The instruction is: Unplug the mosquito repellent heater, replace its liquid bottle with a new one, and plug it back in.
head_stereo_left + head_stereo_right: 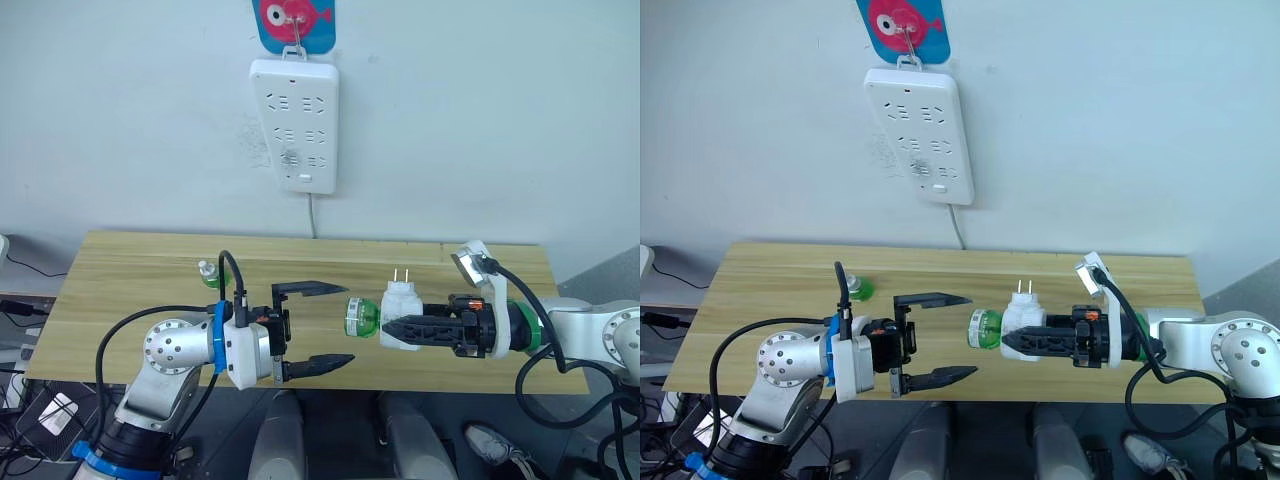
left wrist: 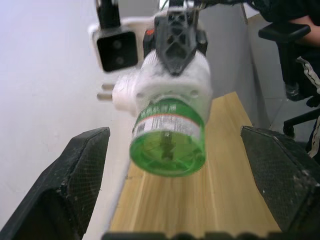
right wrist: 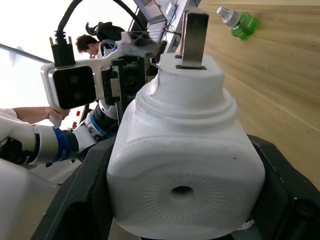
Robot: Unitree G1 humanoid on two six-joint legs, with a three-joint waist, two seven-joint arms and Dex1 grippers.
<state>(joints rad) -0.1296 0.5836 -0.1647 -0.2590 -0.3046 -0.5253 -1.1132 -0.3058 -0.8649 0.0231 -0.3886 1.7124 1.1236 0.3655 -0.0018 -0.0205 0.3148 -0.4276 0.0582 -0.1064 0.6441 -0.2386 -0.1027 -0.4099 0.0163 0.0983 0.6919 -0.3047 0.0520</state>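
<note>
right claw (image 1: 392,329) clamps the mosquito repellent heater (image 1: 402,315), light rigid plastic. its liquid bottle (image 1: 361,317), smooth, possibly slippery, projects toward the gaping left claw (image 1: 332,325); grip bottle's sides.

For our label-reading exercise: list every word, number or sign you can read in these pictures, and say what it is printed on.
Nothing can be read.
Liquid bottle: a white label band with print, too blurred to read.
Power strip: only socket holes, no lettering to make out.
Pink fish sign: a picture, no words.
Mosquito repellent heater: plain white.
</note>
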